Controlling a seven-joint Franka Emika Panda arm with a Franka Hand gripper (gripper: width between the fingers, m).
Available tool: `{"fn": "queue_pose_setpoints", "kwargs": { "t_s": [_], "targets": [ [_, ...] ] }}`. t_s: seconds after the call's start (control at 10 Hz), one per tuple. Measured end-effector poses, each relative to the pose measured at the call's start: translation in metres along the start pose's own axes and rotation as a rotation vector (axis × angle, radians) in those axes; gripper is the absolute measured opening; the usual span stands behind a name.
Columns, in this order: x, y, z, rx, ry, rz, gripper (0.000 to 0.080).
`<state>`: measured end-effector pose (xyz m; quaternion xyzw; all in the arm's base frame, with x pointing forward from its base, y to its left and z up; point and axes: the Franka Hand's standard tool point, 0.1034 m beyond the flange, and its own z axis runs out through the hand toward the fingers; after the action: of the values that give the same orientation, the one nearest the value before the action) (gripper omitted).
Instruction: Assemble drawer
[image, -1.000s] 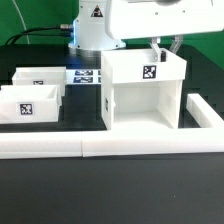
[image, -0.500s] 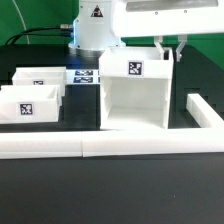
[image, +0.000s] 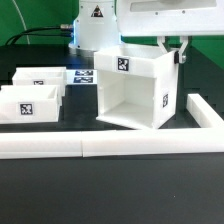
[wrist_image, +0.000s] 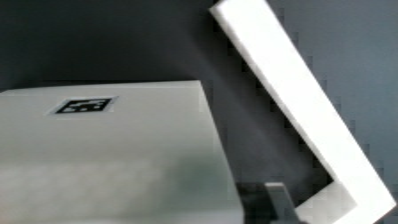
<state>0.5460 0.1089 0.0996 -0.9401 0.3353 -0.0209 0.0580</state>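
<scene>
The drawer's white open-fronted shell (image: 135, 90) stands at the middle of the table, turned so that its tagged side face shows. My gripper (image: 173, 51) is at the shell's far right top corner, its fingers either side of the wall there and shut on it. In the wrist view the shell's tagged face (wrist_image: 107, 150) fills the near side, and one dark finger (wrist_image: 279, 200) shows just beside its edge; the other finger is hidden. Two small open-top trays (image: 38, 77) (image: 28, 104) sit at the exterior view's left, apart from the shell.
A long low white border bar (image: 110, 147) runs along the front, and another (image: 205, 112) runs down the exterior view's right, also in the wrist view (wrist_image: 285, 90). The marker board (image: 85, 76) lies behind the trays. The robot's base (image: 92, 25) stands at the back.
The shell has turned: its open front now faces toward the exterior view's left and its right side shows more. The gripper stayed at its far right corner. The trays have not moved.
</scene>
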Motion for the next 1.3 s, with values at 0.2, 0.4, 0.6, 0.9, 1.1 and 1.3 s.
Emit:
{"fn": "queue_pose_setpoints", "kwargs": {
  "t_s": [0.2, 0.4, 0.6, 0.9, 1.1, 1.3],
  "targets": [
    [-0.001, -0.002, 0.000, 0.010, -0.005, 0.106, 0.0041],
    [-0.002, -0.004, 0.000, 0.021, -0.012, 0.247, 0.0041],
    [0.004, -0.006, 0.002, 0.040, -0.023, 0.456, 0.0041],
    [0.003, -0.013, 0.002, 0.057, -0.044, 0.685, 0.0042],
    [0.000, -0.015, 0.003, 0.062, -0.062, 0.795, 0.0042],
    [0.001, -0.014, 0.005, 0.068, -0.076, 0.835, 0.0042]
  ]
}}
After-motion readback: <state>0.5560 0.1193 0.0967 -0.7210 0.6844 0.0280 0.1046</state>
